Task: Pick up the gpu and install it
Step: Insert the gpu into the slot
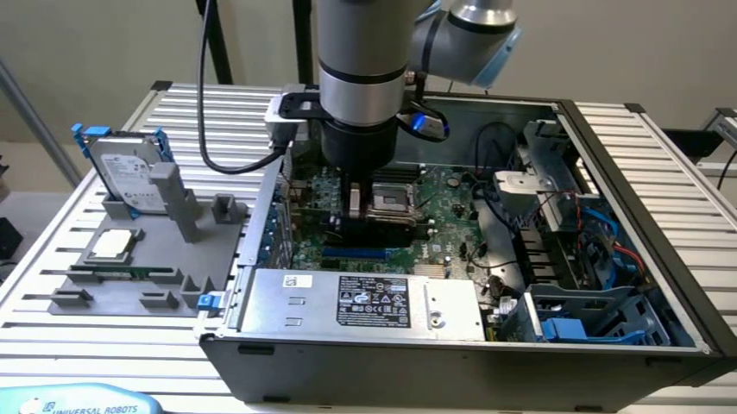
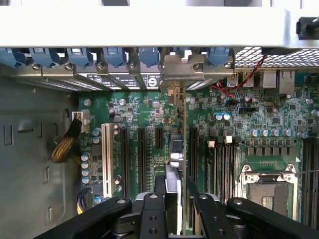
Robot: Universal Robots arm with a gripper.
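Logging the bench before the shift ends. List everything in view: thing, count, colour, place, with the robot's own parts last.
computer case: one, dark grey, open on the slatted table.
motherboard: one, green, on the case floor.
gpu: one, seen edge-on, upright over the motherboard's slots, its silver bracket at the case's rear wall.
power supply: one, silver with a black label, at the case's near edge.
processor socket: one, silver frame, on the motherboard.
hard drive: one, silver with blue rails, standing in the grey holder at the exterior view's left.
processor chip: one, silver, lying on that holder.
holder: one, grey, on the table beside the case.
arm: one, silver, reaching down into the case.
fingers: black, closed on the gpu.
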